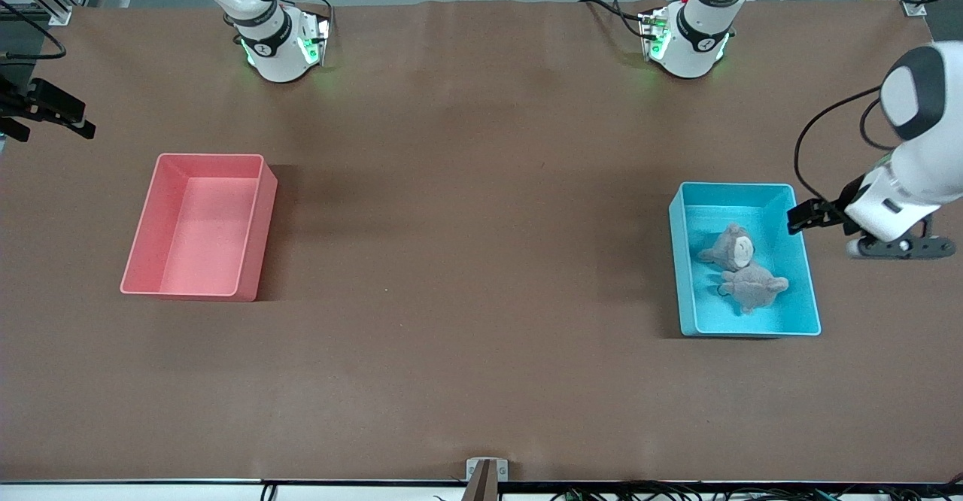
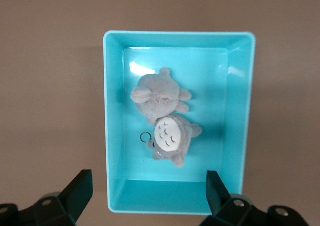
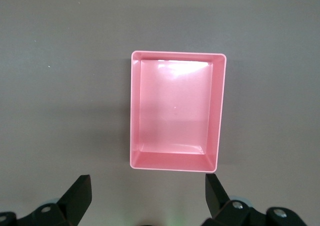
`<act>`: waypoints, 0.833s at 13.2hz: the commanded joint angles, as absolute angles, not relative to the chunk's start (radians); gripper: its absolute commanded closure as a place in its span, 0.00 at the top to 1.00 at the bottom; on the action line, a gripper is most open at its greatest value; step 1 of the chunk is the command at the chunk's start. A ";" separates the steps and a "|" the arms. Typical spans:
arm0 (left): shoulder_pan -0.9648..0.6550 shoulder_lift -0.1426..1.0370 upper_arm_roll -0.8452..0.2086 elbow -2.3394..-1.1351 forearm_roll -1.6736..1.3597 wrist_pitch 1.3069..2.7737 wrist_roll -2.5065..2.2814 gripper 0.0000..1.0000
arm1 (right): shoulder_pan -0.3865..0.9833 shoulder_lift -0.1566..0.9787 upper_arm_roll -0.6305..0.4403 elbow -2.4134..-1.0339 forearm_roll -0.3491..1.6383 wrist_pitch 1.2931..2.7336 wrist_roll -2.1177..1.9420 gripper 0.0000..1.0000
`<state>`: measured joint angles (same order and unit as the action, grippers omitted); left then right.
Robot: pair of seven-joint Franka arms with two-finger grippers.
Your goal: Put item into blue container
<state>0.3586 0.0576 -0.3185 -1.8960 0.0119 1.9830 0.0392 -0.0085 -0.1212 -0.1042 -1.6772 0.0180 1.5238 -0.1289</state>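
Two grey plush toys lie in blue container; task looks done. Left gripper above container, wide open, empty. Right gripper above pink bin, wide open, empty, waiting.

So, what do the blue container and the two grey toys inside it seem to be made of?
The blue container looks like smooth, slightly glossy plastic: its floor reflects bright patches of light and its corners are rounded. The two grey toys look like soft plush fabric with a fuzzy matte surface. One has a pale belly patch and a small ring that is probably metal, though this is hard to confirm.
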 commanded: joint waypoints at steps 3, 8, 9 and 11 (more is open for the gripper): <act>0.365 0.008 -0.319 -1.639 -0.028 1.745 0.031 1.00 | -0.006 -0.198 -0.100 -1.770 0.008 1.555 -0.124 1.00; 0.341 0.006 -0.307 -1.545 -0.022 1.677 0.029 1.00 | -0.005 -0.198 -0.100 -1.769 0.008 1.548 -0.111 1.00; 0.292 0.006 -0.261 -1.537 -0.018 1.677 0.029 1.00 | -0.003 -0.198 -0.098 -1.767 0.008 1.546 -0.092 1.00; 0.114 0.006 -0.079 -1.531 -0.020 1.677 0.029 1.00 | 0.000 -0.196 -0.098 -1.767 0.008 1.545 -0.089 1.00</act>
